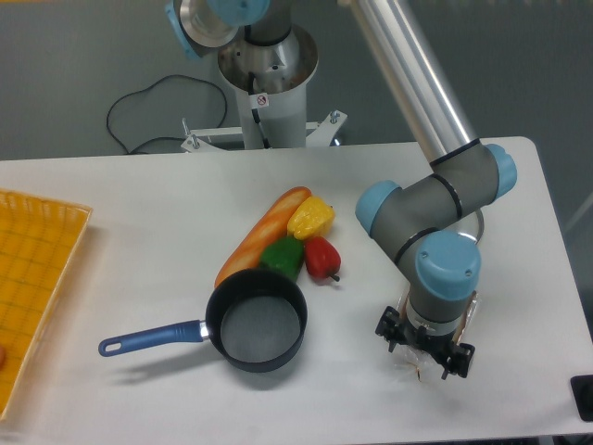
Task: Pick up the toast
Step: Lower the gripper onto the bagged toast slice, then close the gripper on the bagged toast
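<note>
smooth matt white tabletop (139, 213); glossy plastic-looking red pepper (321, 257), yellow pepper (311, 217) and green pepper (283, 256); matt dark round pan (257, 320) with shiny blue handle; brushed silver metal arm tube (410, 74); woven-looking orange basket (32, 278); crinkly clear wrap on the toast (412, 363).

Three peppers (307, 239), one baguette (261, 235), one saucepan (255, 320), one yellow basket (37, 278).

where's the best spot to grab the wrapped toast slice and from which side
The plastic-wrapped toast slice lies flat on the white table, mostly hidden under the gripper. Probably come straight down and pinch across two opposite crust edges; a side approach gets no purchase on a flat slice. Whether the fingers touch it yet cannot be told.
</note>
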You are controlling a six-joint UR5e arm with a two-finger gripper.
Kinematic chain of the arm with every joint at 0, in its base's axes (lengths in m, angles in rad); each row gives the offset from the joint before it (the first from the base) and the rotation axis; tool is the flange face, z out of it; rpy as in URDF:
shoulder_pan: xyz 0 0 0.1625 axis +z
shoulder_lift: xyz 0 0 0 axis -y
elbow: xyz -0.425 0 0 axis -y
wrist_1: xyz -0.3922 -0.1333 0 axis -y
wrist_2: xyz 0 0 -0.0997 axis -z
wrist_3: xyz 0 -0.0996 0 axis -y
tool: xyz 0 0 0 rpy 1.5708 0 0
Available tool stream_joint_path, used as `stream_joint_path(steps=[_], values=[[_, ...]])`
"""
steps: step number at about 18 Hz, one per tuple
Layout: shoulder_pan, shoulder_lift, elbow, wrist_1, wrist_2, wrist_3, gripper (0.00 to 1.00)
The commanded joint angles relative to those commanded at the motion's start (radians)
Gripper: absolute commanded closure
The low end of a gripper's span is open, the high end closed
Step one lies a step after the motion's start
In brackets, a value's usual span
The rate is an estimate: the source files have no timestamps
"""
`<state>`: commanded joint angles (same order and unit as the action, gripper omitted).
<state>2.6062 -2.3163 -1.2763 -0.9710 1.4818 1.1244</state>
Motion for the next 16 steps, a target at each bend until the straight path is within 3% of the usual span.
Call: stream_joint_path(steps=[16], values=[[-0.011, -0.018, -0.012, 0.003, 0.003, 0.041, 0.03]])
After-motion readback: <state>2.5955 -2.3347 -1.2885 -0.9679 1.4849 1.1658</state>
